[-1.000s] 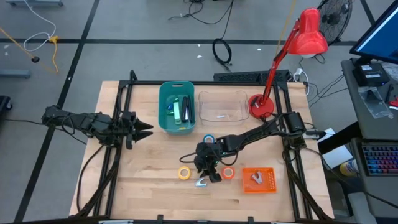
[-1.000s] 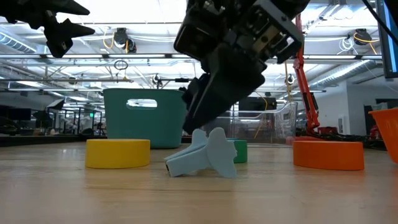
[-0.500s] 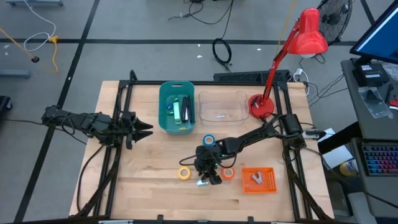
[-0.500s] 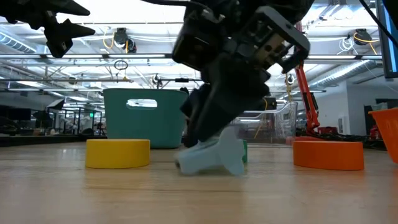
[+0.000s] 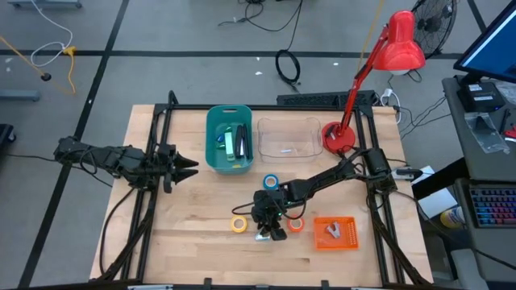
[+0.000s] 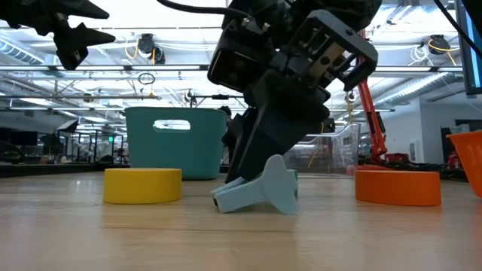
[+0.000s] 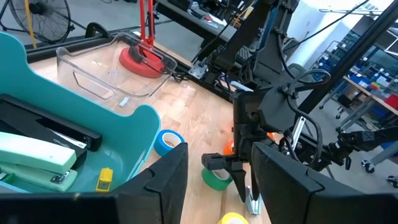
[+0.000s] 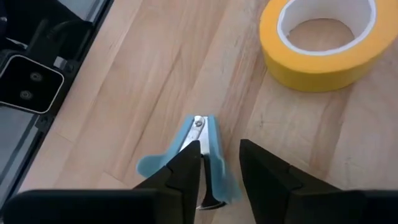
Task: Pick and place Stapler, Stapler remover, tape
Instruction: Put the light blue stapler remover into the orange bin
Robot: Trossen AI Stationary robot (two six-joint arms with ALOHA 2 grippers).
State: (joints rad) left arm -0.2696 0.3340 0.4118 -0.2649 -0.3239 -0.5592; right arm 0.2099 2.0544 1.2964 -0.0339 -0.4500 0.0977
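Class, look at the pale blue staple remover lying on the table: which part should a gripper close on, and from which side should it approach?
Grip the staple remover across its narrow body just behind the flared wings, coming from above. It lies low on the wood with its wings sticking out sideways, so only its slim middle fits between the fingers, as the right gripper straddles it now.

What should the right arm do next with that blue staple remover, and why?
Probably close and lift: the right gripper stands open astride the blue staple remover, which lies on the table beside the yellow tape. The left gripper waits near the teal bin.
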